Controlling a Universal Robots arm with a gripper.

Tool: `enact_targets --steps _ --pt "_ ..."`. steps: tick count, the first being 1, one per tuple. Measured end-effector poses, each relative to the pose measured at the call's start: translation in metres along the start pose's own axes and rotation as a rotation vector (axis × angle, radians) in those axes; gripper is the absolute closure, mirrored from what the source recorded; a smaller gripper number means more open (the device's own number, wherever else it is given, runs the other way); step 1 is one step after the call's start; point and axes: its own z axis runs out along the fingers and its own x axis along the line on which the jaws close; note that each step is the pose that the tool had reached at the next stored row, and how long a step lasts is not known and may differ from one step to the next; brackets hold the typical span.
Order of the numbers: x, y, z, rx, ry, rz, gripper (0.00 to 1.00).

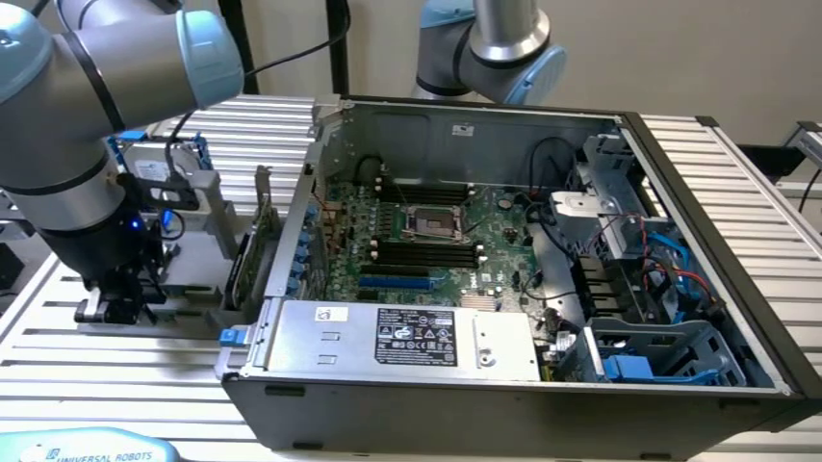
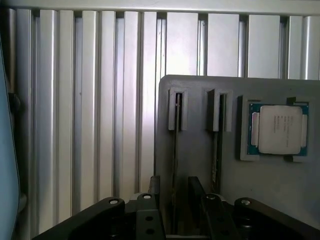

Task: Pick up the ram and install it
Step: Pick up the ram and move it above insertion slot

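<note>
The gripper (image 2: 175, 202), part open and empty, straddles the ram (image 2: 175, 145), which stands edge-up in the grey holder (image 2: 280, 195), at the exterior view's left of the computer case (image 1: 514, 409). Pick-up stage, I judge; closing calls for jaws centred on that thin edge.

1. The thin green ram stick (image 2: 176, 145) stands edge-on in the grey plastic slotted holder (image 2: 200, 85), so its chips are hidden; one end is lost between the fingers of the black metal gripper (image 2: 175, 190).
2. The holder runs past the wrist view's edge.
3. Print on the square silver processor chip (image 2: 280, 129) is too small to read.
</note>
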Motion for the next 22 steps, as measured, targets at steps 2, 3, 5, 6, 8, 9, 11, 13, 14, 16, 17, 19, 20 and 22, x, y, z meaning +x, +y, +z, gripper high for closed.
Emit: enact_targets --steps 2,3,5,6,8,9,11,13,14,16,17,19,20,22 --pt "-0.0004 0.0004 0.0007 -0.0001 0.0001 0.0 0.64" --pt "-0.0006 0.0005 0.0011 0.0 0.0001 0.0 0.64" --pt "-0.0011 0.0007 0.0018 0.0 0.0001 0.0 0.64" --pt "-0.0012 0.0008 0.0023 0.0001 0.0001 0.0 0.64" --pt "-0.0014 0.0009 0.0033 0.0003 0.0 0.0 0.64" --pt "-0.0014 0.0009 0.0035 0.0001 0.0002 0.0 0.64" --pt "-0.0015 0.0009 0.0039 0.0002 0.0001 0.0 0.64" --pt "-0.0015 0.0009 0.004 0.0003 0.0001 0.0 0.64" --pt "-0.0015 0.001 0.0041 0.0003 0.0 0.0 0.64" --pt "-0.0015 0.0016 0.0044 0.0004 0.0 0.0 0.64" --pt "-0.0015 0.0022 0.0044 0.0002 0.0001 0.0 0.64" --pt "-0.0015 0.003 0.0046 0.0002 0.0001 0.0 0.64" --pt "-0.0015 0.003 0.0047 0.0003 0.0 0.0 0.64" --pt "-0.0015 0.0031 0.0047 0.0003 0.0 0.0 0.64"
